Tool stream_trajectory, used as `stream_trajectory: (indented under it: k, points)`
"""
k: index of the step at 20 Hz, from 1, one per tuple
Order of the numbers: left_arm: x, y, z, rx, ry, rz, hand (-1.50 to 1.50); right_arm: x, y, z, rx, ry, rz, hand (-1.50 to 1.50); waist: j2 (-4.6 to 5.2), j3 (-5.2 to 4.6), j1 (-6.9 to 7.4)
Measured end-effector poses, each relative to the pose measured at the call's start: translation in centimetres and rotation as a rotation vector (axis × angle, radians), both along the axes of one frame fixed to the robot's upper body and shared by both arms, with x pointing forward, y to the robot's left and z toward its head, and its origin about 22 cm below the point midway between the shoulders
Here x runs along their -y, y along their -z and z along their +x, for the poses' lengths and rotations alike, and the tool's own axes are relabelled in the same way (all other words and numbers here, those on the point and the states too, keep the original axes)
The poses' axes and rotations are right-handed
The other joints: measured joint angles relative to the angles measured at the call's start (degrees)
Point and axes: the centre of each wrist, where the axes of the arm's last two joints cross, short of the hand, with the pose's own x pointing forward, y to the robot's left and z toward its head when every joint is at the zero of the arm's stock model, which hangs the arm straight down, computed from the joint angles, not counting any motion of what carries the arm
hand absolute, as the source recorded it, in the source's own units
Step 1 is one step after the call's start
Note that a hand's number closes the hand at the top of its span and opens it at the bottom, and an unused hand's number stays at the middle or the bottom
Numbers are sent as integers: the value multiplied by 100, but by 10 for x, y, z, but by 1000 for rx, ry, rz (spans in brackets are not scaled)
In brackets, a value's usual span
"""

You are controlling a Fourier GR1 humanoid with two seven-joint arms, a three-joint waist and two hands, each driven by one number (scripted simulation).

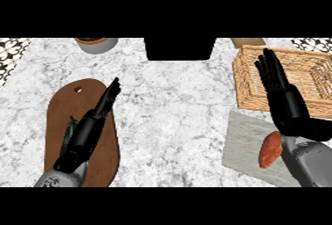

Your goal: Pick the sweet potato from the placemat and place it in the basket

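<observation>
The sweet potato, orange-brown and oval, lies on the grey placemat at the lower right. My right hand is above and beyond it, fingers straight and pointing toward the wicker basket, partly covering the basket's front wall. That hand is open and holds nothing; its forearm passes just right of the sweet potato. My left hand is open too, fingers straight, over the brown cutting board at the left.
A black box stands at the back centre. A grey pot sits at the back left. Something dark green peeks from under my left hand on the board. A brown object lies behind the basket.
</observation>
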Motion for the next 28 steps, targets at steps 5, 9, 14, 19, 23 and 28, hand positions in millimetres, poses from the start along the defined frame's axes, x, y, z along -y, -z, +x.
stream_trajectory:
  k: [5, 9, 14, 19, 23, 28]
  points:
    - [-41, 5, 3, -127, -170, -9, 0, 70, -12, 0, 71, 78, 90, 150, 78, 115, 55]
    - [-72, 15, 4, -283, -300, -28, 0, 104, -6, -13, 116, 1, -111, -150, 131, 140, 107]
    - [-98, 11, 12, -395, -355, -36, 0, 73, 38, -25, 189, -5, -272, -150, 109, 134, 169]
    - [-114, 10, 21, -434, -378, -36, 0, 38, 17, -30, 150, 68, -318, -150, 80, 125, 142]
    - [-119, 5, 25, -441, -390, -33, 0, 44, -27, -29, 10, 96, -423, -150, 52, 109, 98]
    - [-120, 4, 26, -453, -395, -29, 0, 76, -79, -25, -167, 238, -737, -150, 27, 85, 77]
